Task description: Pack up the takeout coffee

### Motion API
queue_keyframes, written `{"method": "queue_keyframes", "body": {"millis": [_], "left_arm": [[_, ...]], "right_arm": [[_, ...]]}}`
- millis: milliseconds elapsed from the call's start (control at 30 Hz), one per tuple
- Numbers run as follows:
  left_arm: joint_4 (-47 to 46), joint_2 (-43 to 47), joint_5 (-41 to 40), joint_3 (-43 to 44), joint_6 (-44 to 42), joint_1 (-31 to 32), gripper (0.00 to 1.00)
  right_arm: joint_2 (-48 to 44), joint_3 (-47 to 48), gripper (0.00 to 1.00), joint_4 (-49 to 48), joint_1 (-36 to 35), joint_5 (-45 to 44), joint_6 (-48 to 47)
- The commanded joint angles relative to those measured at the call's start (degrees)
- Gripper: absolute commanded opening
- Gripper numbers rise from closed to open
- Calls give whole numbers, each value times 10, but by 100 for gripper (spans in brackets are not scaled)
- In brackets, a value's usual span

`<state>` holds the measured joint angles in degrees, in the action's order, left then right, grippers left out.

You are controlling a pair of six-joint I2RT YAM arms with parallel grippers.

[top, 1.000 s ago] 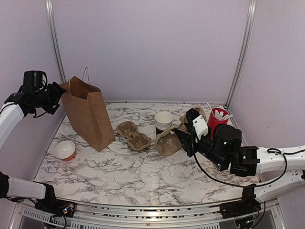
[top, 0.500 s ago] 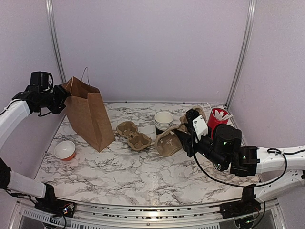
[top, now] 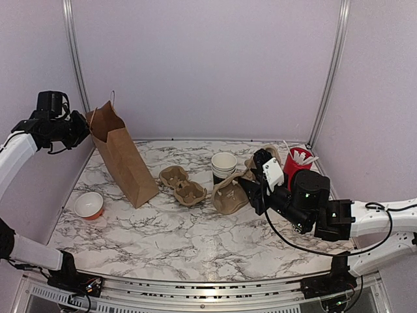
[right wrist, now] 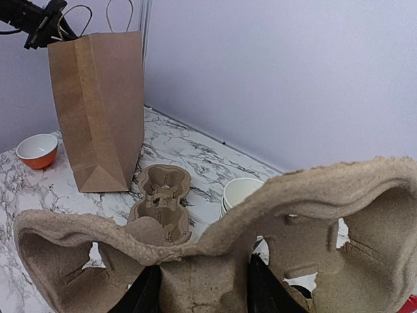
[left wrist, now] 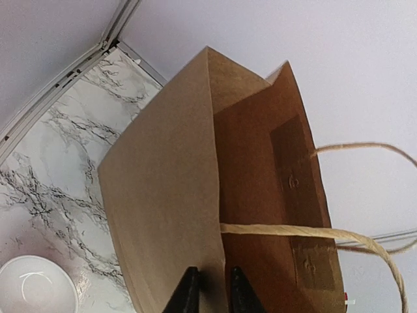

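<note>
A stack of black paper cups (top: 223, 164), white inside and open on top, stands mid-table; it also shows behind the carrier in the right wrist view (right wrist: 241, 190). The brown paper bag (top: 122, 160) stands at the back left, leaning. My left gripper (top: 83, 128) is shut on the bag's top rim, one finger inside and one outside (left wrist: 212, 293). A twine handle (left wrist: 293, 231) crosses the bag's open mouth (left wrist: 260, 195). My right gripper (top: 249, 187) is shut on a cardboard cup carrier (top: 229, 193), its fingers clamping the carrier's middle rib (right wrist: 202, 287).
A second cardboard carrier (top: 183, 185) lies between the bag and the cups. A red cup of white stirrers (top: 297, 163) stands at the back right. A white and orange bowl (top: 88, 205) sits at the left, near the bag's foot. Walls close the back and sides.
My left gripper moved onto the bag's rim and shut on it. The bag's top has been pulled left, so it leans. The right arm and its carrier have not moved.
</note>
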<state>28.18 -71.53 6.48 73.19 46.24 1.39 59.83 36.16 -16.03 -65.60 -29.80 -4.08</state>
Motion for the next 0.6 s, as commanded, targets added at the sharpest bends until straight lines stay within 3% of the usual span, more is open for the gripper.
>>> {"method": "queue_keyframes", "body": {"millis": [0,67,300,400,467,567], "left_arm": [[32,6,6,50,-72,0,6],[46,0,9,76,-104,6,0],[118,-36,-23,186,-206,52,0],[143,-45,-32,209,-196,60,0],[150,-37,-47,196,-174,60,23],[159,-8,-105,169,-148,60,39]], "right_arm": [[4,26,41,-13,4,12,2],[4,29,41,-15,4,18,-4],[4,52,41,-27,4,42,-26],[9,67,41,-26,4,47,-37],[13,74,41,-22,5,47,-39],[11,71,41,-21,4,46,-33]]}}
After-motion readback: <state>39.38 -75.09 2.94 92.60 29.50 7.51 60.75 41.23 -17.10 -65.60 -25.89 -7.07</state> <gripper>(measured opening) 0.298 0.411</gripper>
